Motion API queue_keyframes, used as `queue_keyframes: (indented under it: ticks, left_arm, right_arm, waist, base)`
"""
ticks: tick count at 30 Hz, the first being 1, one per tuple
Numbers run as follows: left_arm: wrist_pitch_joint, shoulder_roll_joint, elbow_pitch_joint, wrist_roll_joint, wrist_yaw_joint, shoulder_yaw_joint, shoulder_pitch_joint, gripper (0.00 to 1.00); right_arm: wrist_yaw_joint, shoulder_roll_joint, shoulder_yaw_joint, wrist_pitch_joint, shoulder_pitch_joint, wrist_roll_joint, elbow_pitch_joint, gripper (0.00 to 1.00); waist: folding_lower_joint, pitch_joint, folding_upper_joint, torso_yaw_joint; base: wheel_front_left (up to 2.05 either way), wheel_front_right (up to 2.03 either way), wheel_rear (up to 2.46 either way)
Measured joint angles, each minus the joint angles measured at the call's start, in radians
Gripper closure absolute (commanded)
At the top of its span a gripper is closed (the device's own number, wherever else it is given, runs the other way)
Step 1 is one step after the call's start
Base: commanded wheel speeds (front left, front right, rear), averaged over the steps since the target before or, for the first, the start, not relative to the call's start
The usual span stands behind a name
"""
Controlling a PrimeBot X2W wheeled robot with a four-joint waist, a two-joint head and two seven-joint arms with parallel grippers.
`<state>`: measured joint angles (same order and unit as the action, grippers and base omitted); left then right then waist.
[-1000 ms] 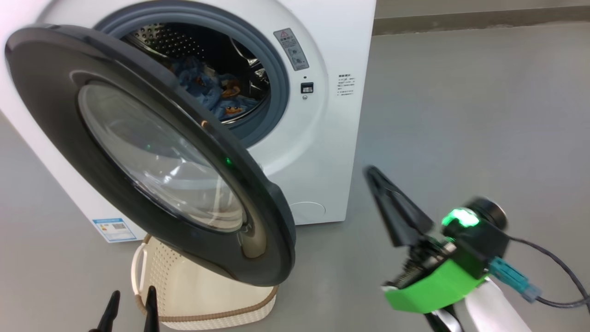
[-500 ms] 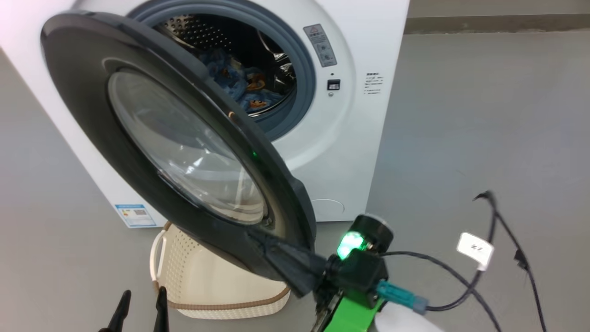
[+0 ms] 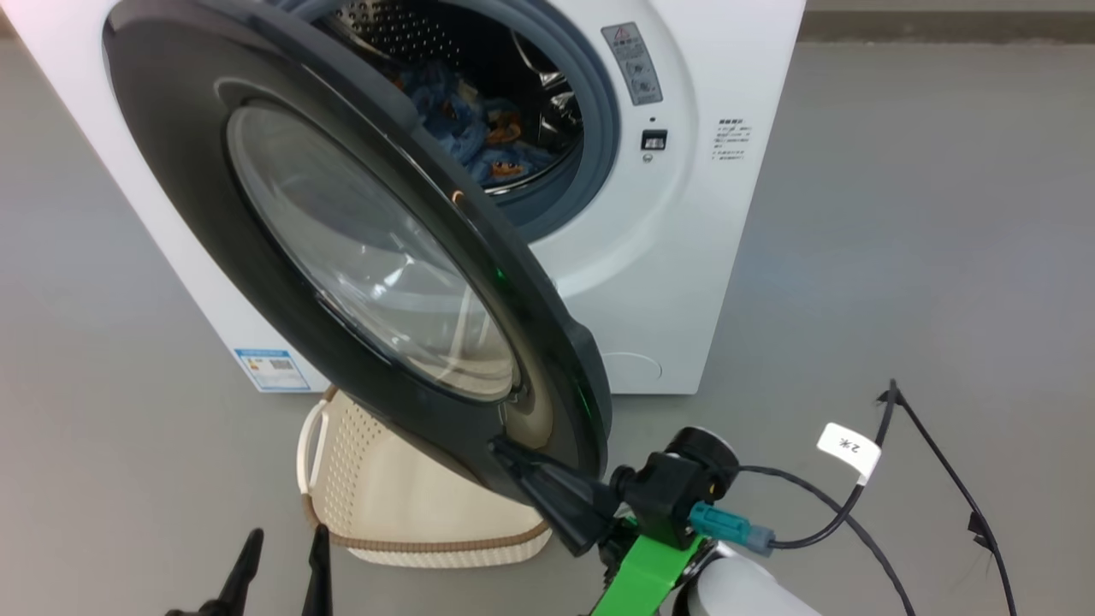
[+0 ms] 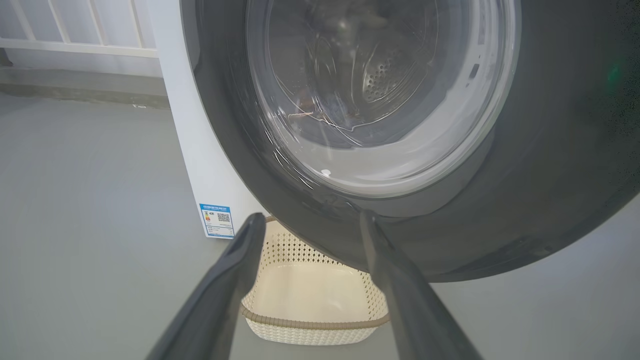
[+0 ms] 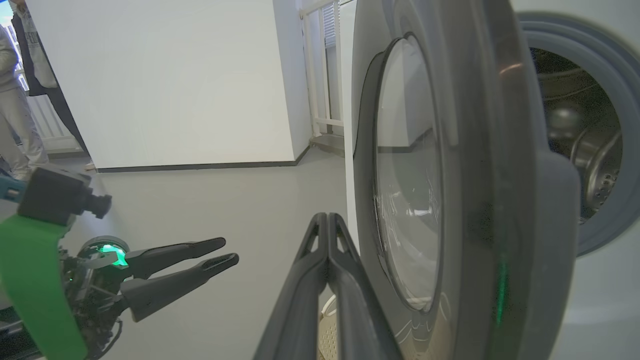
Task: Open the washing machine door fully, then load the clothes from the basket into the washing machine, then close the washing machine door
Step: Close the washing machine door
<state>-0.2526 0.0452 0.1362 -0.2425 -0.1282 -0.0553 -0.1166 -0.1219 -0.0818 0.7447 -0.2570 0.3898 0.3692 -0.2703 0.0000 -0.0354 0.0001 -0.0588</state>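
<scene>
The clothes (image 3: pixel 496 145) lay in the drum of the washing machine (image 3: pixel 727 214), and the basket (image 3: pixel 342 453) sat empty below the half-open door (image 3: pixel 197 128). The closed right end effector (image 3: pixel 503 447) touched the door's lower rim; the left end effector (image 3: pixel 287 535) hung open. Only shutting the door seemed left.

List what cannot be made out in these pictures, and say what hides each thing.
- Far part of the basket, head and left wrist views: the washing machine door covers it.
- Clothes in the drum, head view: door rim hides some; their count is unclear.
- Right claw at the door's lower rim, head view: dark on dark, contact unclear.
- Warning label text, head view: too small.
</scene>
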Motion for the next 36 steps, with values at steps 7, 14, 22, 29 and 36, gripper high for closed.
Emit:
queue_keyframes:
  ticks: [7, 14, 22, 29, 36]
  left_arm:
    - [0.000, 0.000, -0.013, 0.000, 0.000, -0.021, 0.042, 0.00]
    - [-0.003, 0.000, -0.023, -0.001, -0.001, -0.031, 0.065, 0.00]
    - [-0.003, 0.000, -0.030, -0.001, -0.001, -0.031, 0.086, 0.00]
    - [-0.003, 0.000, -0.036, -0.001, -0.001, -0.023, 0.088, 0.00]
    - [-0.003, 0.000, -0.041, 0.001, -0.001, -0.012, 0.102, 0.00]
  right_arm:
    - [0.000, 0.005, -0.044, 0.000, 0.009, 0.002, -0.036, 1.00]
    - [0.000, 0.009, -0.081, 0.000, 0.074, -0.002, -0.046, 1.00]
    - [0.000, 0.006, -0.117, 0.000, 0.105, -0.015, -0.042, 1.00]
    - [0.000, -0.008, -0.146, 0.000, 0.151, -0.024, -0.033, 1.00]
    - [0.000, -0.012, -0.170, 0.000, 0.184, -0.025, -0.026, 1.00]
  waist:
    - [0.0000, -0.045, 0.0000, -0.014]
    - [0.0000, -0.096, 0.0000, -0.031]
    - [0.0000, -0.145, 0.0000, -0.049]
    - [0.0000, -0.175, 0.0000, -0.045]
    - [0.0000, -0.203, 0.0000, -0.013]
  base:
    - [0.00, 0.00, 0.00]
    - [0.00, 0.00, 0.00]
    - [0.00, 0.00, 0.00]
    - [0.00, 0.00, 0.00]
    - [0.00, 0.00, 0.00]
